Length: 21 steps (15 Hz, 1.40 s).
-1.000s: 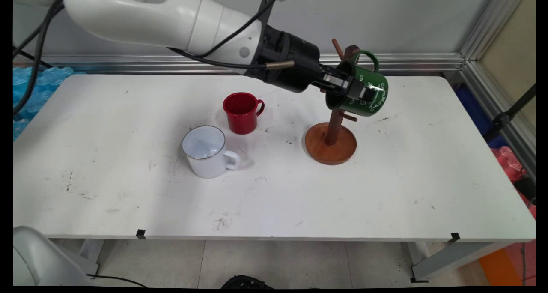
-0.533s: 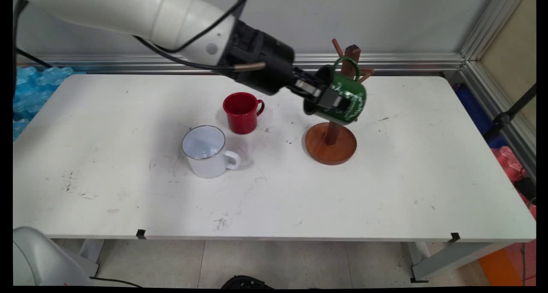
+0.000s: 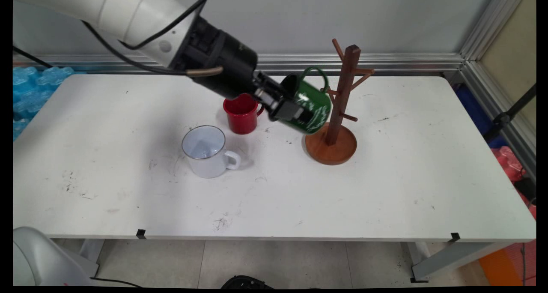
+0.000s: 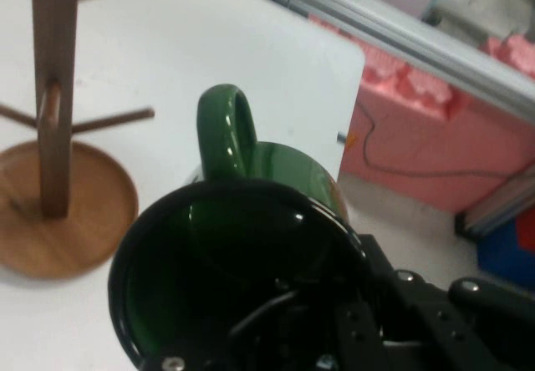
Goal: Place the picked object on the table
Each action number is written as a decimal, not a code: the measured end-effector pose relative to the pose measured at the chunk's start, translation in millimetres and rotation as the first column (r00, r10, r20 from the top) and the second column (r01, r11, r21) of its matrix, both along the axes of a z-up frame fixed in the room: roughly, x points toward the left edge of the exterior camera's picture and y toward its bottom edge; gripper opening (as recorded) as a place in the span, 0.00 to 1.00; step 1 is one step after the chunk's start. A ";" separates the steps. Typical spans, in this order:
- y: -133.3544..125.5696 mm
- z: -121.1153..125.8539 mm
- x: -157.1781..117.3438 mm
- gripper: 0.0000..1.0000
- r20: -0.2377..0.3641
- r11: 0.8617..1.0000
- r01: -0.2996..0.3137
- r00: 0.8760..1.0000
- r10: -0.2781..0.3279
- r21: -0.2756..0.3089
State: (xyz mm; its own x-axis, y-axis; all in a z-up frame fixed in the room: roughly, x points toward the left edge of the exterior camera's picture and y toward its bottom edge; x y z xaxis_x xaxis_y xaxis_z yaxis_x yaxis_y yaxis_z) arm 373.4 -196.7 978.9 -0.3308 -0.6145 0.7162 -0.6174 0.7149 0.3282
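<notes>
Gripper: you have it clamped on the green mug's rim, one finger inside | Green mug: in the air, tilted, handle up, just left of the wooden mug tree toward the tabletop's far edge | Nearby: red mug partly behind your arm, white mug nearer the front edge.

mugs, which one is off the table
The green mug, held tilted in the air by the hand beside the wooden rack. The red mug and white mug stand upright on the table.
</notes>
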 end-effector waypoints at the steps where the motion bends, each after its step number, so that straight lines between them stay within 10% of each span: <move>1: 3.9 2.2 1.3 0.00 0.022 1.000 0.007 1.000 -0.007 0.003; 11: 13.6 -1.1 -22.6 0.00 0.241 0.997 0.044 0.969 -0.059 0.064; 21: 16.4 -35.8 -52.8 0.00 0.425 0.988 0.050 0.899 -0.109 0.147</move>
State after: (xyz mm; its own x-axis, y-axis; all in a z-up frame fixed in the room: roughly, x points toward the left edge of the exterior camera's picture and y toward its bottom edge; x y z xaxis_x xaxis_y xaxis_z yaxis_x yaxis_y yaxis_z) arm 320.6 -180.3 943.1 -0.6403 -0.6506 0.4083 -0.6621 0.7370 0.1360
